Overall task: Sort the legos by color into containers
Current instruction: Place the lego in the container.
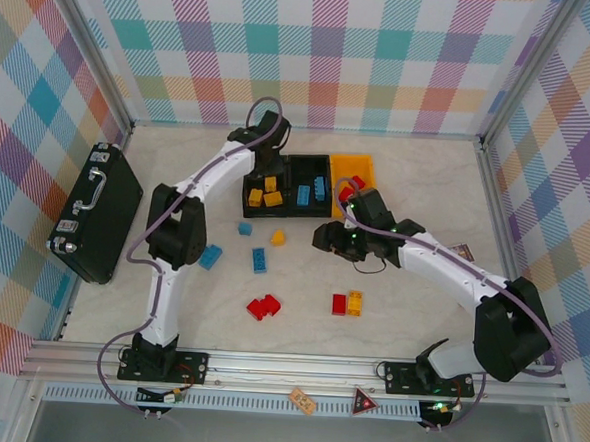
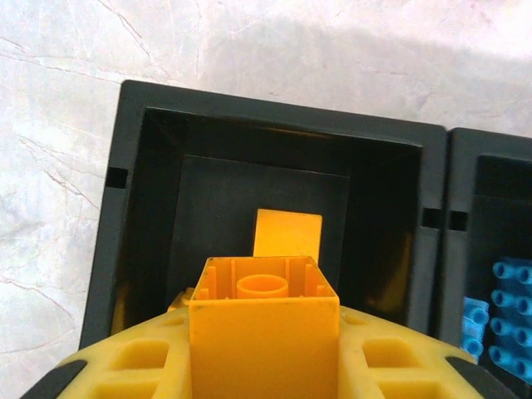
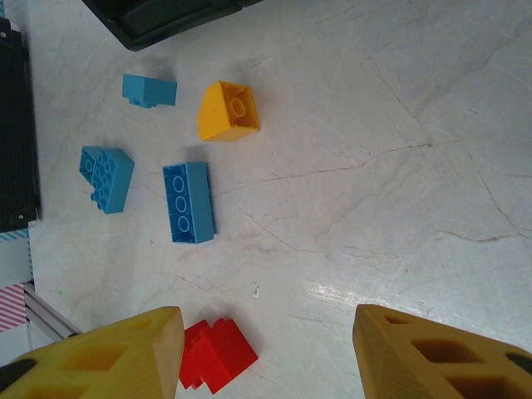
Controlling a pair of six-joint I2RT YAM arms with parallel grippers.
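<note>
I'm clamping a small yellow plastic brick in my left gripper over the black plastic bin, mid-frame. My right gripper is hovering part-open, empty.

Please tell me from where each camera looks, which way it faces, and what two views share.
Top external: above and behind the robot, facing down on the table; left arm and right arm show whole.
Left wrist: over the left black bin, facing down into it; its jaws, shut on a yellow brick, at the bottom.
Right wrist: above the table, facing down at loose bricks; its open jaws at the bottom.
Shared: the long blue brick, in right wrist and top external.
</note>
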